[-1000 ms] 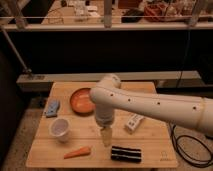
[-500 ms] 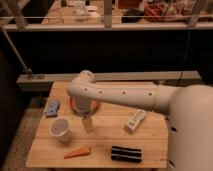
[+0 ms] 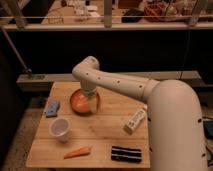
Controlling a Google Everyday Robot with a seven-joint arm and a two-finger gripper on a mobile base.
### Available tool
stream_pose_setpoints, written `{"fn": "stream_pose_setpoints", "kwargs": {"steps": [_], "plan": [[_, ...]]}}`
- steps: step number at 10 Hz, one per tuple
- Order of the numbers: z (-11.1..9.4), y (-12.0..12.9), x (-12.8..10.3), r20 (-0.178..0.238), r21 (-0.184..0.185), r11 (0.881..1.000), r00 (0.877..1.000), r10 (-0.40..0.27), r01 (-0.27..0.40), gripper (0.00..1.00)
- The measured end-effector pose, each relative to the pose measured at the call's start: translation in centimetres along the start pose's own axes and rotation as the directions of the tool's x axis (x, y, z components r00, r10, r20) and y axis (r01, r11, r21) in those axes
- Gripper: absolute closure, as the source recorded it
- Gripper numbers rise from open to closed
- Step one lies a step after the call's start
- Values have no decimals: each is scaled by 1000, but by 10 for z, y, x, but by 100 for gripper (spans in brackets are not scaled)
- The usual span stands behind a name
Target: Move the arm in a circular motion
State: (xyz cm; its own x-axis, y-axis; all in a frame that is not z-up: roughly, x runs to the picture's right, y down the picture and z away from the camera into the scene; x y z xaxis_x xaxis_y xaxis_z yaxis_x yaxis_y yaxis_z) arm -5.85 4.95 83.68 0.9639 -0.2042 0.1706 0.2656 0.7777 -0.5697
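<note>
My arm is white with small dark dots; my pale-yellow gripper hangs at the orange bowl. The cup is white, the cloth blue.

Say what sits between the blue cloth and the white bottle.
In the camera view, the orange bowl, with the gripper over its right side; the rest is bare table.

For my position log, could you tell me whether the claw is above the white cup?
No, the claw hangs over the orange bowl, apart from the white cup nearer the camera.
</note>
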Motion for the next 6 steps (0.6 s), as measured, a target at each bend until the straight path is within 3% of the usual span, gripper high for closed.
{"fn": "stream_pose_setpoints", "kwargs": {"steps": [3,6], "plan": [[-4,-33,82,-88,32,989,986,145,-142,20],[-15,-20,162,-165,72,959,945,281,-273,20]]}}
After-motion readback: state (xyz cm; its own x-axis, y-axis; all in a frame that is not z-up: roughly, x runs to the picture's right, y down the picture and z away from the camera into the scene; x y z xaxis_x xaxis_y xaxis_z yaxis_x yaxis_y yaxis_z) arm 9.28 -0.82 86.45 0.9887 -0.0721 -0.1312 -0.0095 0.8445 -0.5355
